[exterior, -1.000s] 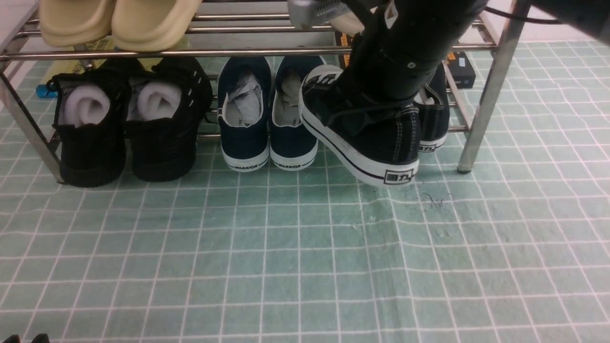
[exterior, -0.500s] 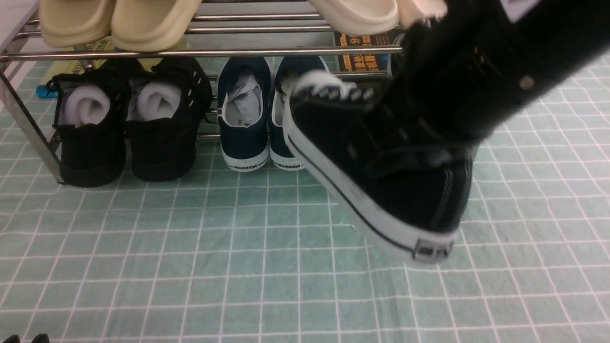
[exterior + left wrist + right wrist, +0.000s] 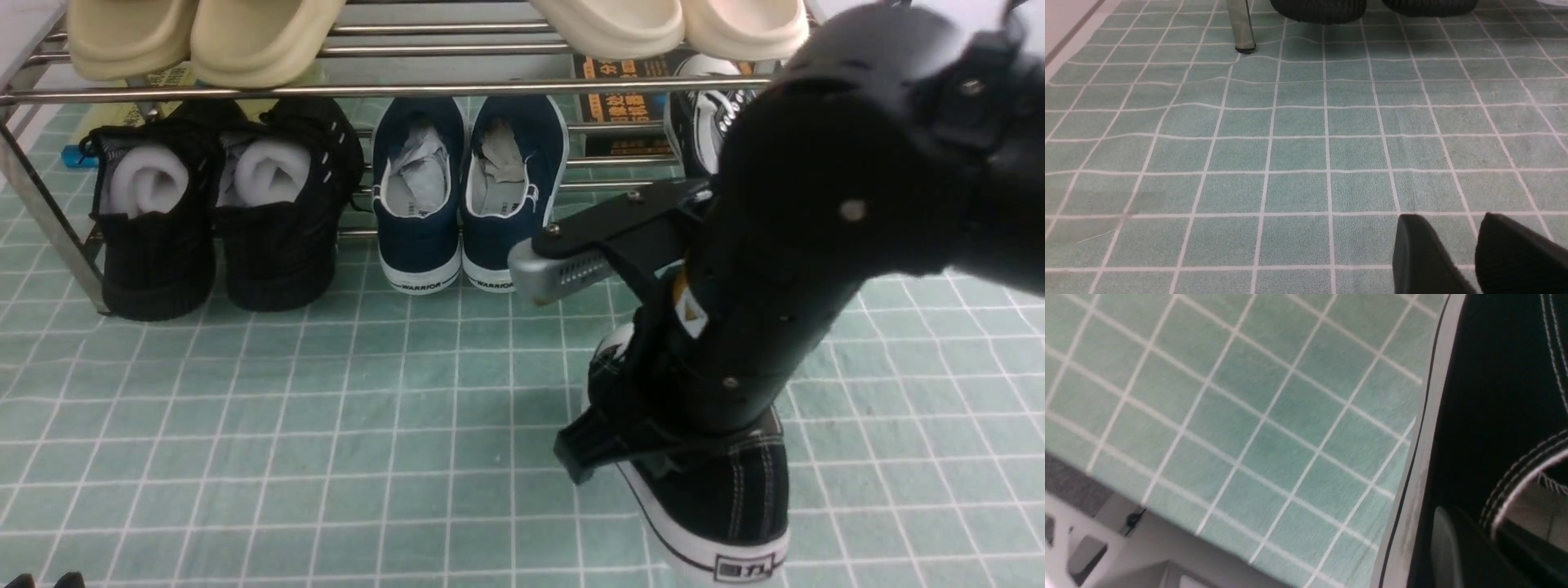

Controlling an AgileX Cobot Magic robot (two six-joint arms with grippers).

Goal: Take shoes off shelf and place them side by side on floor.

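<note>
right gripper (image 3: 645,445) clamped on a black canvas lace-up sneaker (image 3: 718,498)

the jaws grip the shoe at its collar, heel toward the camera, low over the pale green white-gridded floor (image 3: 326,457), in front of the chrome tube shelf (image 3: 408,88); whether the sole touches is unclear. its twin sneaker (image 3: 706,122) sits on the lower tier, right of a navy laceless pair (image 3: 469,212). the left gripper (image 3: 1449,223) hangs near the floor, jaws apart, empty.

Right arm (image 3: 816,212) reaches in from 2 o'clock, wrist pitched down toward 6. Right claw (image 3: 645,441) clamps a shoe (image 3: 735,498). Left claw (image 3: 1453,245) sits at 7 o'clock, fingers (image 3: 1421,253) parted, empty.
</note>
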